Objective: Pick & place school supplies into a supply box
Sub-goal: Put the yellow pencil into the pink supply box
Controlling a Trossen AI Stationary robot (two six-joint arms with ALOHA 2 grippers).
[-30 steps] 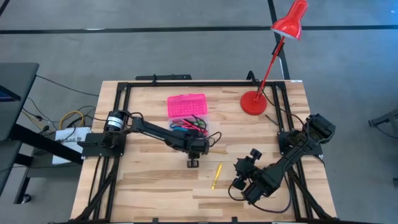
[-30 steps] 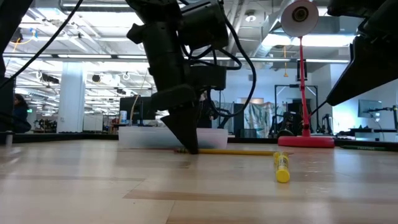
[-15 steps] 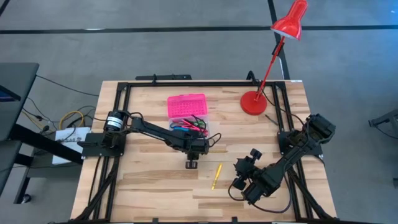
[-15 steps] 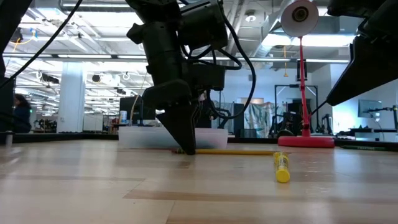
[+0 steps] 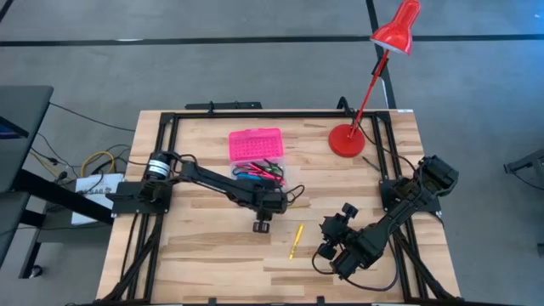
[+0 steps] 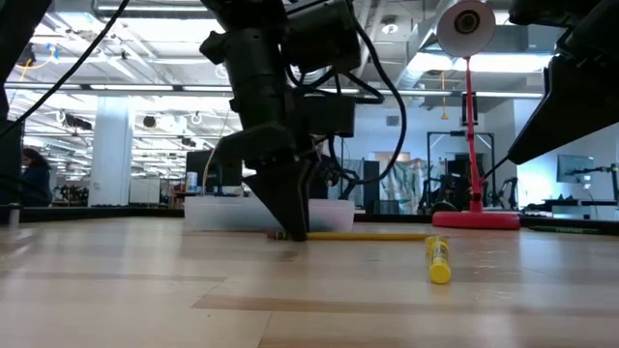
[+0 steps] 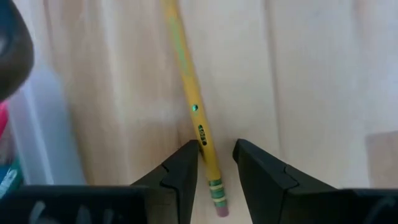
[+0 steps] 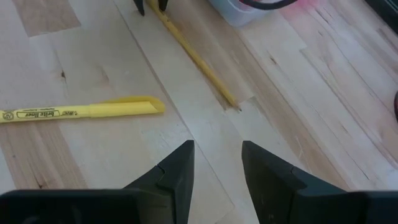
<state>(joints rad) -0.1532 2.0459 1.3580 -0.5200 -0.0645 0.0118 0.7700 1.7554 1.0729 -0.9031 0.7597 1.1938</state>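
Observation:
A yellow pencil [image 7: 194, 106] lies flat on the table, pink eraser toward my left gripper [image 7: 216, 162]. That gripper points steeply down with its open fingers on either side of the pencil, close to the eraser end, tips at the table [image 6: 295, 232]. The supply box's pink lid [image 5: 255, 143] lies open behind its clear base [image 5: 265, 173], which holds several coloured pens. A yellow highlighter [image 5: 296, 240] rests on the wood. My right gripper [image 5: 327, 240] hangs open above the table near the front right, with nothing between its fingers [image 8: 214, 163]. My left gripper stands astride the pencil just ahead of the metal band by the eraser [image 7: 211, 177], coming from above with the fingers across it. One finger [image 7: 186, 171] is right against the pencil's side; whether it touches, I cannot tell. A gap shows at the other finger. The pencil lies on the table.
A red desk lamp has its base [image 5: 347, 140] at the back right, with its stem leaning over the far edge. Black frame rails run along the table's left, right and far sides. Bare wood lies in front of the highlighter [image 8: 81, 111].
My left gripper has rolled a little about its own axis while staying over the pencil's eraser end. The gap between its fingers is unchanged.

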